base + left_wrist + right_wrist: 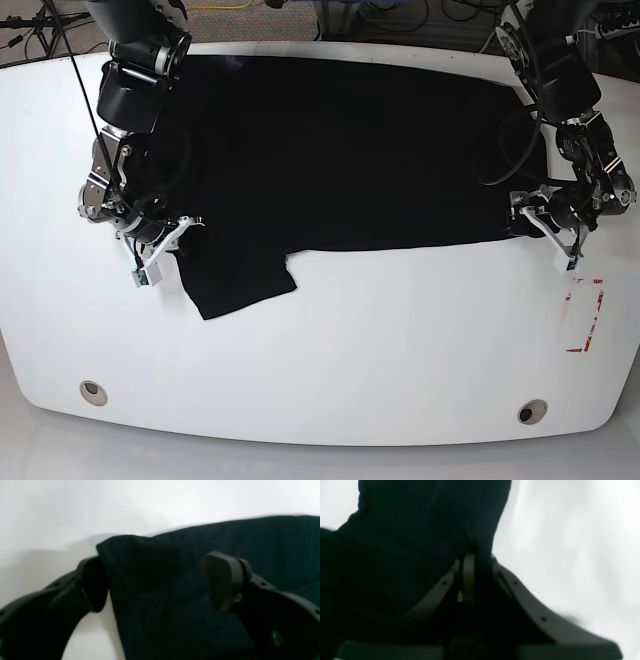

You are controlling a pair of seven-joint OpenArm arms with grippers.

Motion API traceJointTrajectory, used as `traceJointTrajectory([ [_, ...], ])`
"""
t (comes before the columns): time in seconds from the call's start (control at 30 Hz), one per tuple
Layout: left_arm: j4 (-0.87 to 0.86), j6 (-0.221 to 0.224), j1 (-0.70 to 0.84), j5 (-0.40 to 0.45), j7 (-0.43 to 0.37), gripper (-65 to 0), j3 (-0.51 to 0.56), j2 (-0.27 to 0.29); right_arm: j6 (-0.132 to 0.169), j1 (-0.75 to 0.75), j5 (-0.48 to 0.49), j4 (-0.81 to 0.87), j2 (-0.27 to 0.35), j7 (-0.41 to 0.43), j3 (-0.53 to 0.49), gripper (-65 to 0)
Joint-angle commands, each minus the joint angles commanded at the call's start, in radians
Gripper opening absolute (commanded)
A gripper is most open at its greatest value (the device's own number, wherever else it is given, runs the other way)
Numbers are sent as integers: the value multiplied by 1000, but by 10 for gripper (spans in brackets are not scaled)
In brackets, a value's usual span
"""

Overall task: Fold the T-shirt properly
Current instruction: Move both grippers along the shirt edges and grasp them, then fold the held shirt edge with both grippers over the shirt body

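The T-shirt (340,160) lies spread over the far half of the white table, plain black side up, with a sleeve flap (235,285) reaching toward the front. At the shirt's left edge in the base view, my right gripper (185,228) grips the cloth. The right wrist view shows this gripper (470,577) shut, with a bunch of the T-shirt (420,517) rising from between its fingers. My left gripper (520,215) is at the shirt's right edge. In the left wrist view this gripper (157,585) stands open, and a corner of the T-shirt (155,562) lies between the two pads.
The white table (380,340) has two round holes near its front edge (92,392) (532,411). Red tape marks (585,320) sit at the right, just in front of the left arm. Cables run along the floor behind the table.
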Motion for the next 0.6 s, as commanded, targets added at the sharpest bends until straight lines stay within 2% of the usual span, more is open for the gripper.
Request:
traceJointTrajectory([
  [0.07,0,0,0,-3,0,-256,0,0,0,0,0,0,0,0,0,-591],
  [0.1,2,0,0,-3,0,-326,0,0,0,0,0,2,0,0,0,-593],
  [0.2,3,0,0,-5,-2,-465,0,0,0,0,0,2,0,0,0,-595],
  [0.27,5,0,0,-5,-3,-582,-2,0,0,3,-2,2,0,0,0,-614],
  [0.33,5,0,0,-5,-3,-639,-2,0,0,6,-3,9,0,0,0,-650],
  [0.47,23,-3,-2,-6,-3,-647,-2,0,0,3,-3,74,0,-5,0,-650],
  [0.6,132,-6,6,-8,2,-649,3,5,0,2,-3,161,0,-44,0,-650],
])
